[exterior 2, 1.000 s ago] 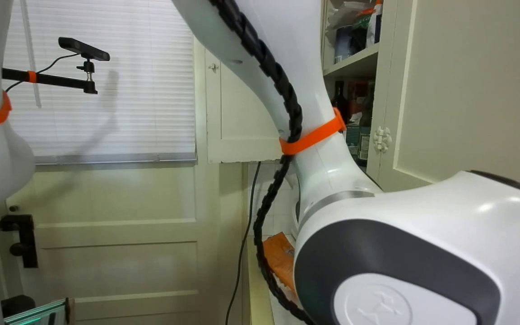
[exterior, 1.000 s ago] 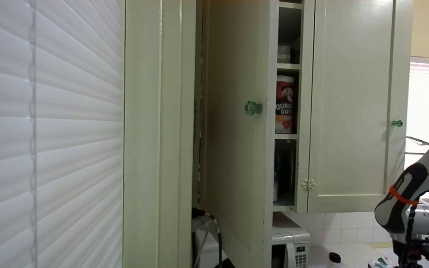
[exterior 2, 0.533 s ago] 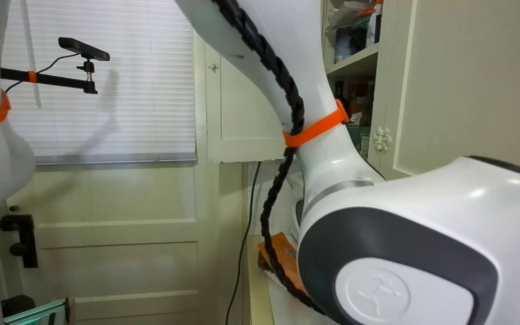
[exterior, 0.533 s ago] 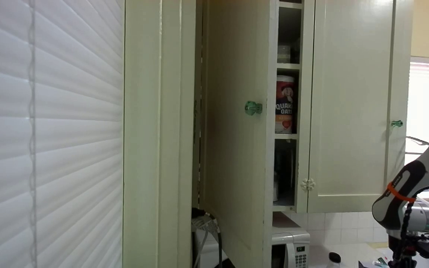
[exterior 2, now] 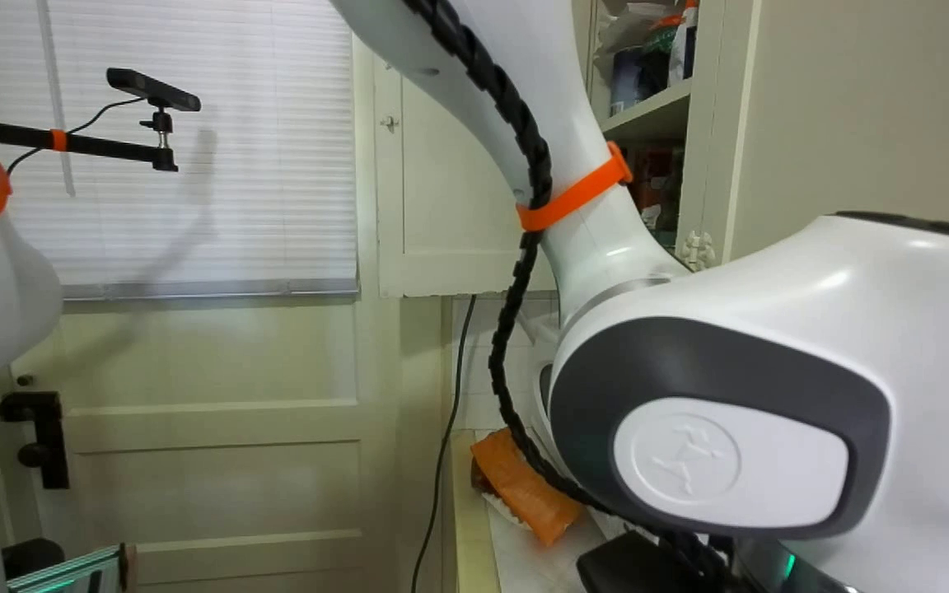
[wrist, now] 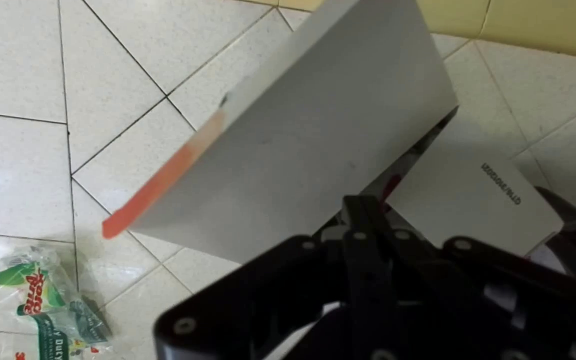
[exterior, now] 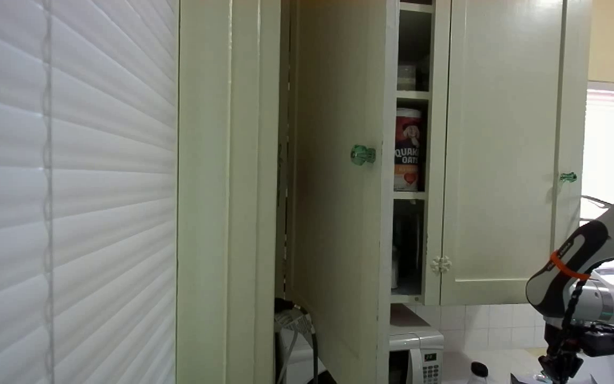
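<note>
Your gripper point(wrist: 365, 200) is closed: in the wrist view its fingers lie side by side, with no item visible between them. Whether the tips touch the box point(wrist: 348, 150) cannot be told from this angle. The box sits on the tiled counter point(wrist: 13, 165); the fingertips appear over the dark gap between its large flap point(wrist: 278, 150) and its small flap point(wrist: 468, 195). A red patch point(wrist: 392, 186) shows in that gap; you cannot identify it here.

Status, as judged: the work looks partway along. Done: the box is open, both flaps are spread, and your gripper is placed at the gap. Not done: no item is taken up, and the flaps are not folded over. The pack point(wrist: 43, 300) lies on the counter, well apart from the box.

In an exterior view, note the arm point(exterior: 568, 288) reaching down at the frame's edge. The cabinet door point(exterior: 339, 186) stands open, with the oats point(exterior: 408, 149) on a shelf and the microwave point(exterior: 419, 344) below. In an exterior view, an orange packet point(exterior 2: 524, 486) lies near the arm.
</note>
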Action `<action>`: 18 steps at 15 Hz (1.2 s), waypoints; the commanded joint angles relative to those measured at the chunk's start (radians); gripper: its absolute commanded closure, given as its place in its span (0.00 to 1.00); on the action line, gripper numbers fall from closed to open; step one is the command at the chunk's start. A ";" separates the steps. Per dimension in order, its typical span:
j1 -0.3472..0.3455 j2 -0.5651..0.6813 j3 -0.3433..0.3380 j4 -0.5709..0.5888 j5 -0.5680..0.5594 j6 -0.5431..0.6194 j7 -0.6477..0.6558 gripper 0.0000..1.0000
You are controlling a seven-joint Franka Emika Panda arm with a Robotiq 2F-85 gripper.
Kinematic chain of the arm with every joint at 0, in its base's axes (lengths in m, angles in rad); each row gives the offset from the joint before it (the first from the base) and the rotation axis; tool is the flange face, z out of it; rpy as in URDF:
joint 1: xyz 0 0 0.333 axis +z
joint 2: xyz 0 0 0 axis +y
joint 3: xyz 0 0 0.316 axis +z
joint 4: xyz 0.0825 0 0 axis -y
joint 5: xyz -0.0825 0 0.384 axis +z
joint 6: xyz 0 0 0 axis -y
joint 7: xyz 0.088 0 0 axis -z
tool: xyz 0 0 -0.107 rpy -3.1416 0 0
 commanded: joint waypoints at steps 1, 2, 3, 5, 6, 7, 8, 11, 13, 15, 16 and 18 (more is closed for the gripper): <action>0.006 0.010 0.009 -0.010 0.045 0.038 0.021 1.00; 0.007 0.017 0.011 -0.008 0.050 0.042 0.027 1.00; 0.004 0.024 0.016 -0.005 0.061 0.035 0.024 1.00; 0.006 0.044 0.020 -0.003 0.067 0.049 0.031 1.00; 0.007 0.056 0.022 -0.003 0.067 0.059 0.037 1.00; 0.006 0.065 0.026 -0.004 0.070 0.071 0.041 1.00; 0.007 0.075 0.026 -0.005 0.066 0.092 0.053 1.00; 0.001 0.069 0.035 -0.013 0.083 0.140 0.061 1.00; 0.002 0.072 0.036 -0.015 0.077 0.166 0.074 1.00; -0.008 0.083 0.053 -0.016 0.088 0.196 0.069 1.00; -0.022 0.086 0.076 -0.019 0.111 0.216 0.049 1.00; -0.028 0.102 0.091 -0.016 0.114 0.232 0.058 1.00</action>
